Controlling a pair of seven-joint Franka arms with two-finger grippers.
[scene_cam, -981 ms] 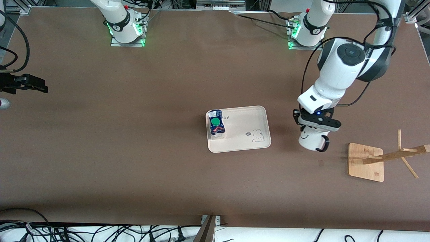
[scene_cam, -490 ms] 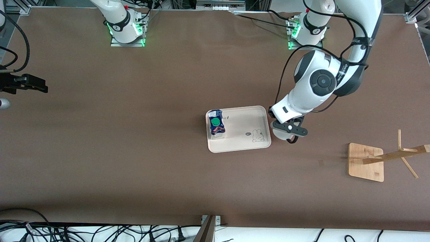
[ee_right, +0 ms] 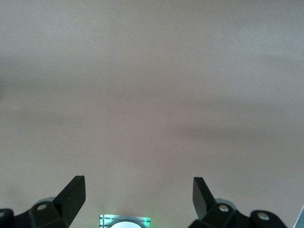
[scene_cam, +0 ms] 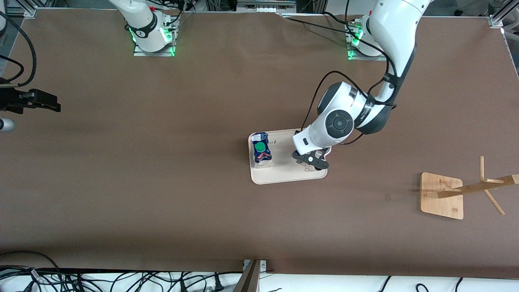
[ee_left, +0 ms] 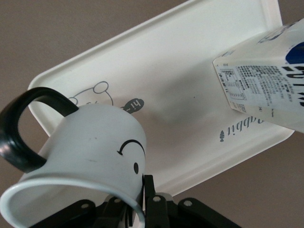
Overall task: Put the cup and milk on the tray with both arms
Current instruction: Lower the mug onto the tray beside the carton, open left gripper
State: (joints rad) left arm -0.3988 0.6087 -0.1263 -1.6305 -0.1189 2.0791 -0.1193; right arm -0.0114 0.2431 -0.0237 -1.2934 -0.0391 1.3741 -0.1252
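Over tray [scene_cam: 284, 175], left gripper [ee_left: 142, 209] pinches white smiley cup [ee_left: 95, 142] w/ black handle; milk [scene_cam: 260, 151] on tray. Right gripper [ee_right: 138, 192] spread, waits over brown table [scene_cam: 162, 194].

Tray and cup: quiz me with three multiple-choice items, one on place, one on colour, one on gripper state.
1. Where does the milk stand?
A. on the tray, at the end toward the right arm
B. on the wooden stand
C. on the bare table

2. What colour is the cup handle?
A. green
B. black
C. white

3. How is the right gripper?
A. shut on the milk
B. shut on the cup
C. open

Answers: 1 A, the front view shows the carton inside the rim there. 2 B, the left wrist view shows a black loop. 3 C, its fingers stand apart over the bare table, holding nothing.
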